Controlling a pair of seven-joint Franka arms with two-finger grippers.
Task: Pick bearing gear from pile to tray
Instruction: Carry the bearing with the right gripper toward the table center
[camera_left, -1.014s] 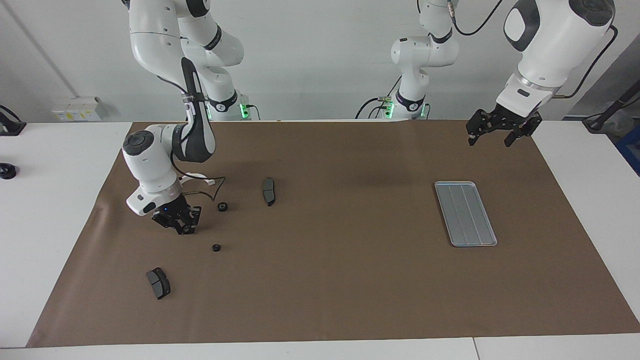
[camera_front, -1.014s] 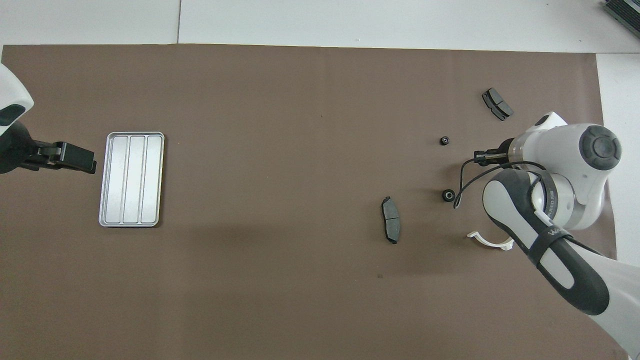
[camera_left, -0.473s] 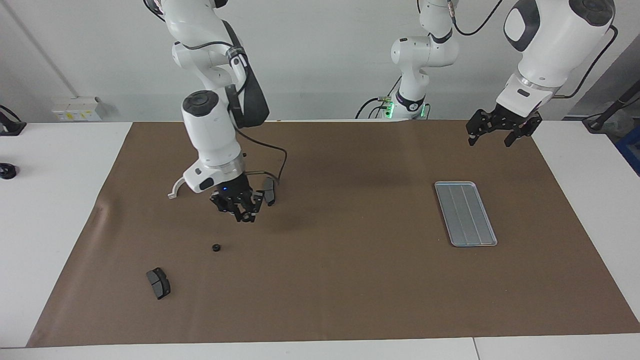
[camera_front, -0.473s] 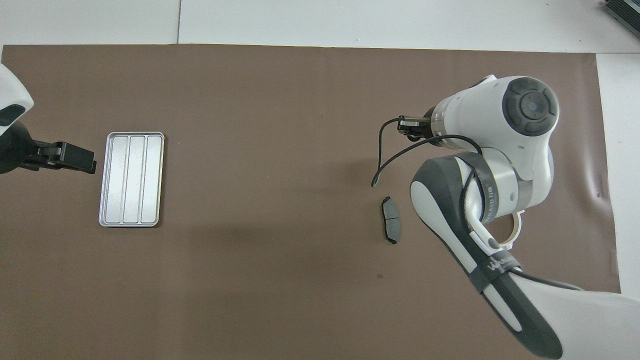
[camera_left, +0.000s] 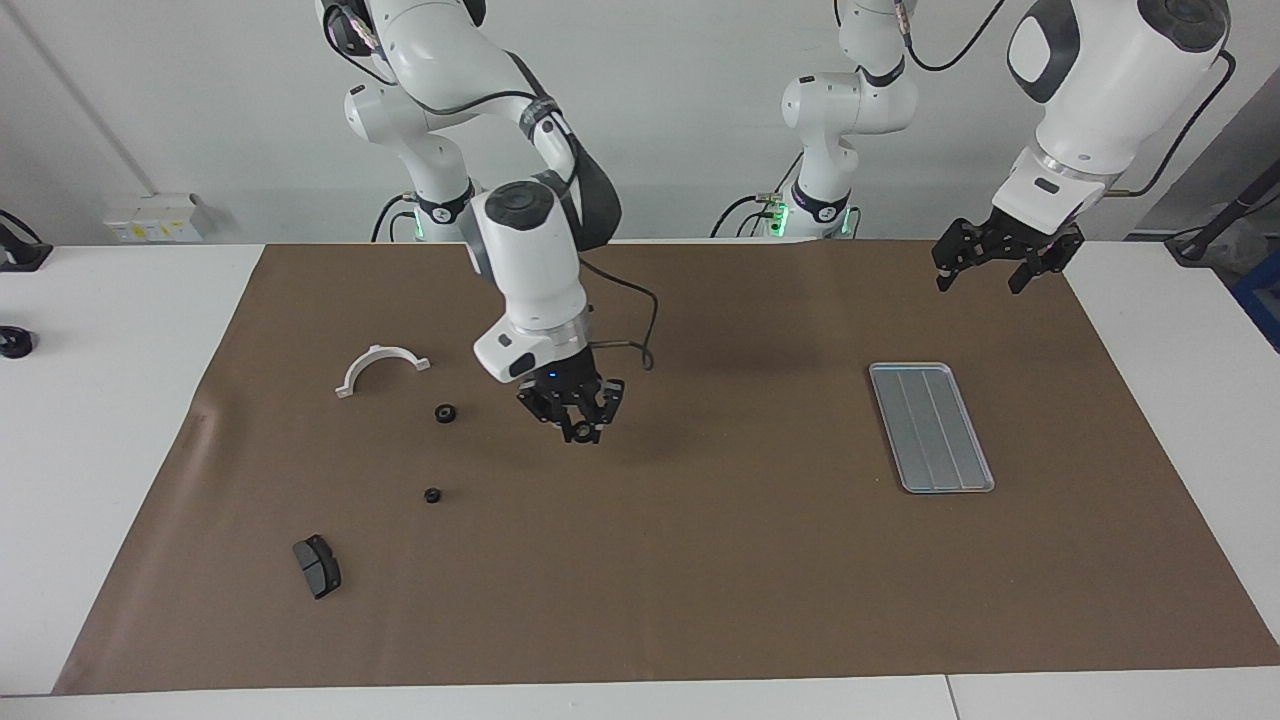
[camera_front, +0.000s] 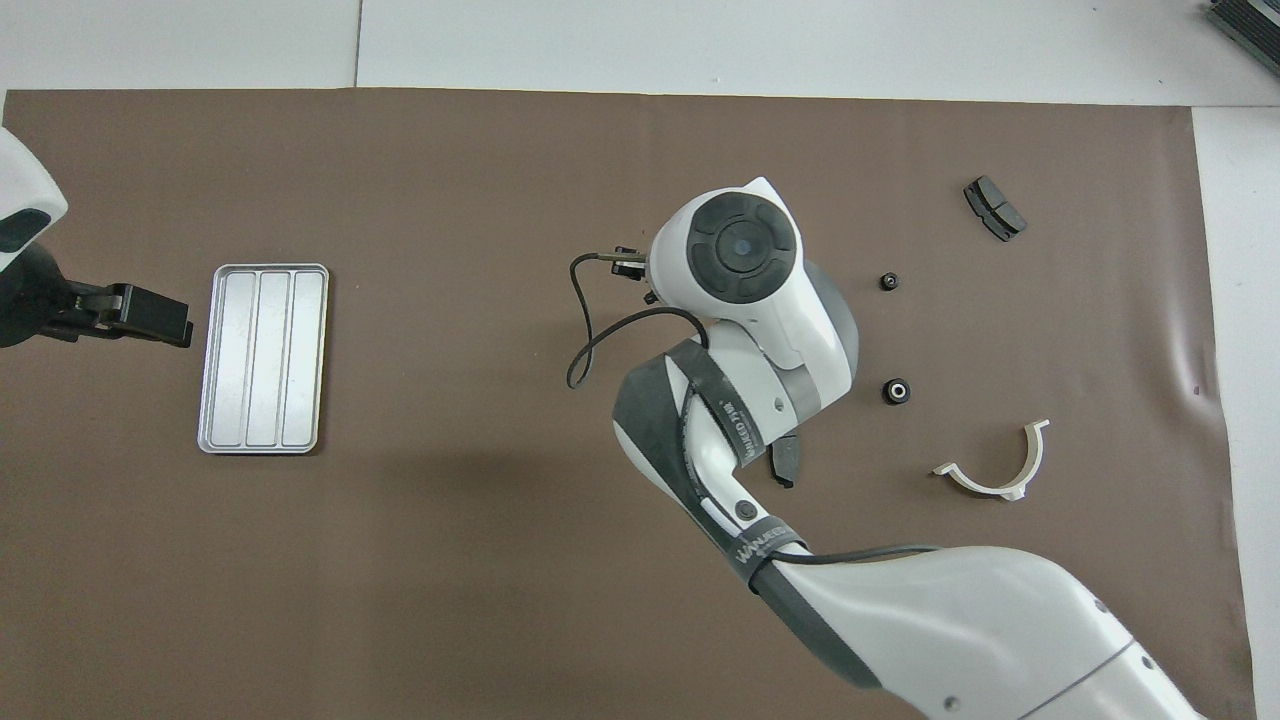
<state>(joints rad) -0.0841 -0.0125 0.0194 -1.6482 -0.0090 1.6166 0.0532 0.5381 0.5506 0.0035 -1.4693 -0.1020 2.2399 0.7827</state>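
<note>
Right gripper (camera_left: 582, 428) pinches a small black gear (camera_left: 582, 435); in your facing view, the tray (camera_left: 930, 425) lies at three o'clock. Left gripper (camera_left: 990, 268) waits, jaws spread, at the tray's one o'clock.

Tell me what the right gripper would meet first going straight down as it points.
Likely only bare brown mat: the right gripper, pinching a small gear, hangs over it with no part visibly beneath.

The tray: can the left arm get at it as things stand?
Probably yes. The left gripper hangs open in the air close to the tray, with nothing between them and nothing in the tray. The right gripper, over the middle of the mat, is well clear.
</note>
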